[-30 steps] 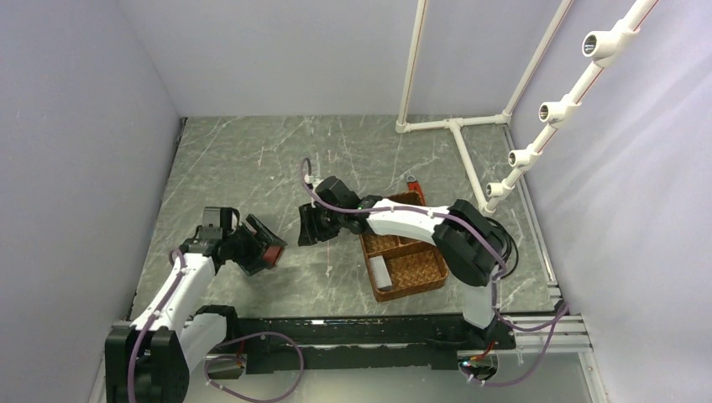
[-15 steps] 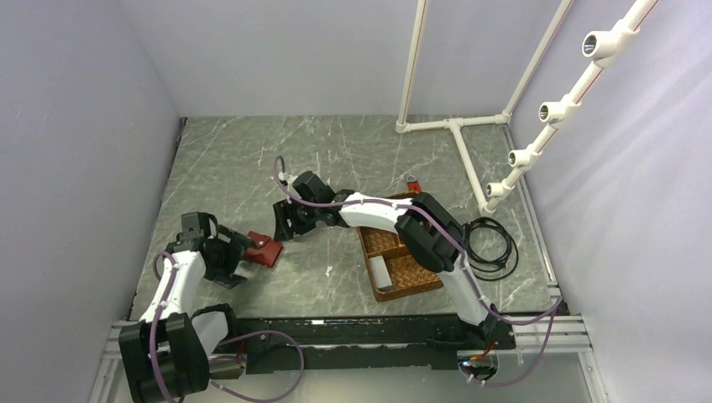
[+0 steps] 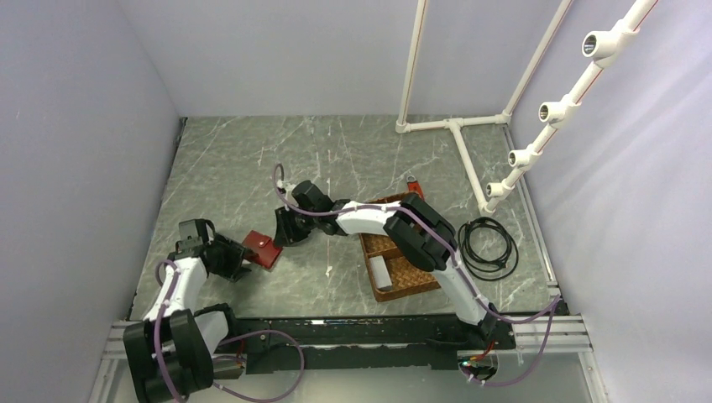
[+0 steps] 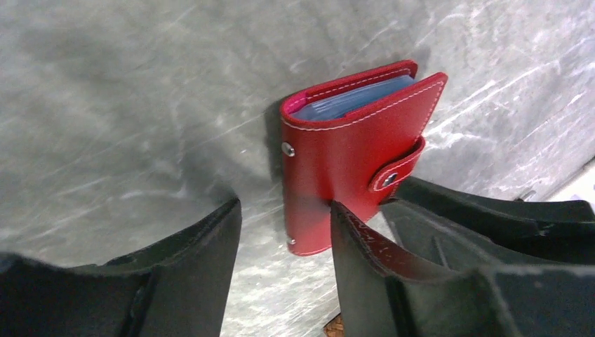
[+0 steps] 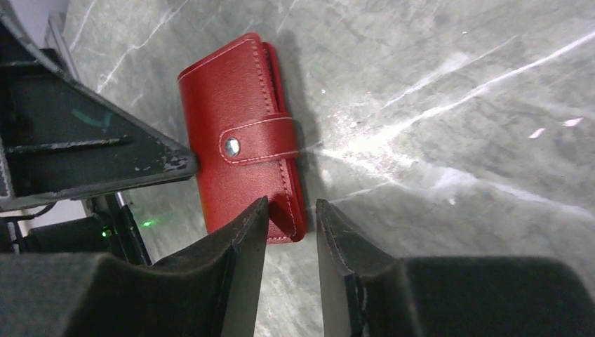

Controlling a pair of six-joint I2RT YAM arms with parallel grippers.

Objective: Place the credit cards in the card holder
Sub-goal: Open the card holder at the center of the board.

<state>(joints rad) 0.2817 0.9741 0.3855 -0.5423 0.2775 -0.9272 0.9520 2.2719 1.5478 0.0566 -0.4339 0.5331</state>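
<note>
My left jaws stand wide with nothing between them. The card holder (image 4: pixel 351 154) lies flat on the grey marbled surface (image 4: pixel 126 105) just ahead of them, and its near end runs behind one of their fingers (image 4: pixel 368 267). The holder is folded, with the snap tab across its cover. At the end farthest from these jaws, pale blue-grey edges of credit cards (image 4: pixel 354 100) show between the covers.

My right jaws are narrow, a slim gap with only bare surface in it. The holder is just ahead and to one side of them, a near corner right at one fingertip. My two sets of jaws meet at the holder from opposite sides. A brown woven basket (image 3: pixel 411 269) sits well behind the right jaws, beside that arm.
</note>
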